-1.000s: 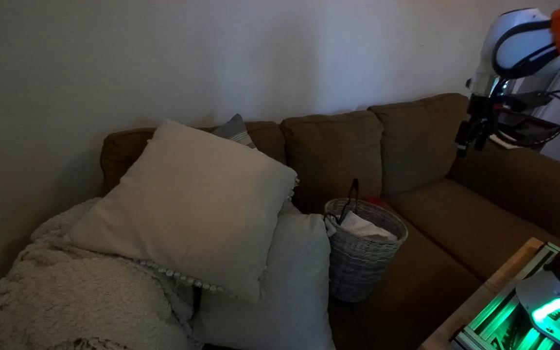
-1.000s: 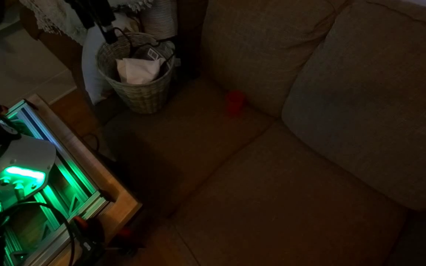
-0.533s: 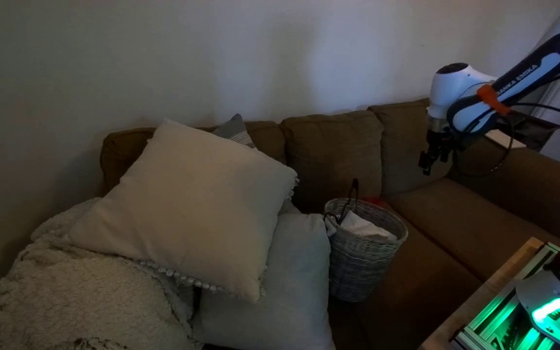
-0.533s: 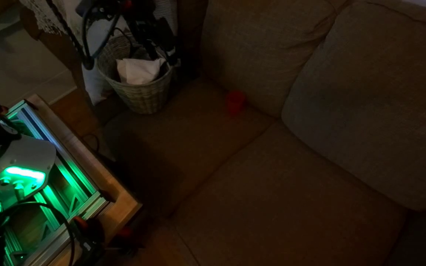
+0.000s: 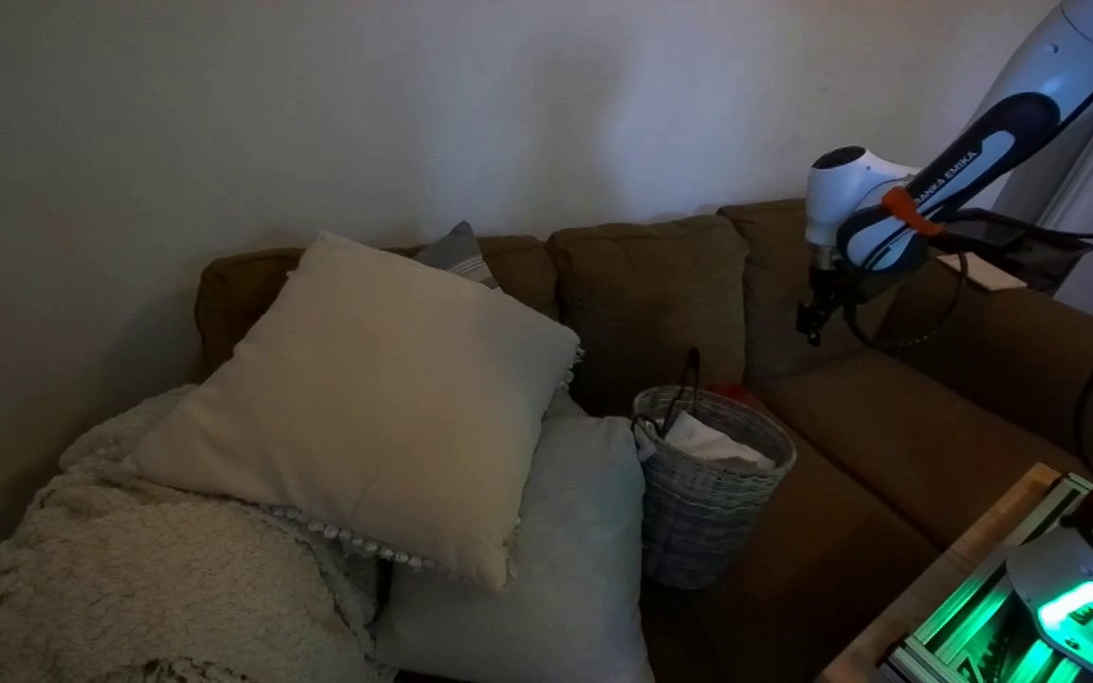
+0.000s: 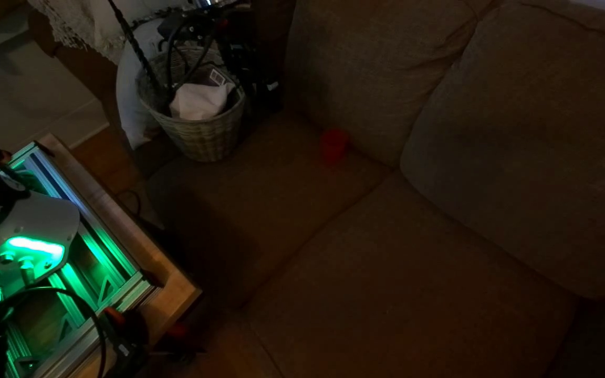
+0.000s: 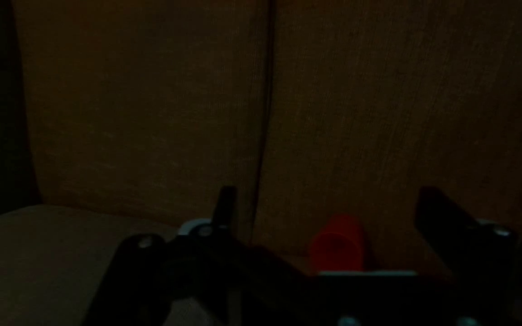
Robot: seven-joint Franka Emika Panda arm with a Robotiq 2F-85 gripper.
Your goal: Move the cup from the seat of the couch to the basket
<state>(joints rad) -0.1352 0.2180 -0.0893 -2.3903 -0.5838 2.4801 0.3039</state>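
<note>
My hand [image 7: 327, 199], jaws wide apart, hung facing the couch [image 6: 413, 262]. The cup [image 6: 335, 144] was on the couch's seat near its back, upright or tipped I couldn't tell in the gloom; the basket [image 6: 208, 139] shared that seat.

Pale wall [image 5: 433, 114] in dim light

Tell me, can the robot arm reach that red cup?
Probably yes: in the wrist view, the gripper stands open with nothing visible between it and the red cup; in an exterior view, the basket stands apart from it.
</note>
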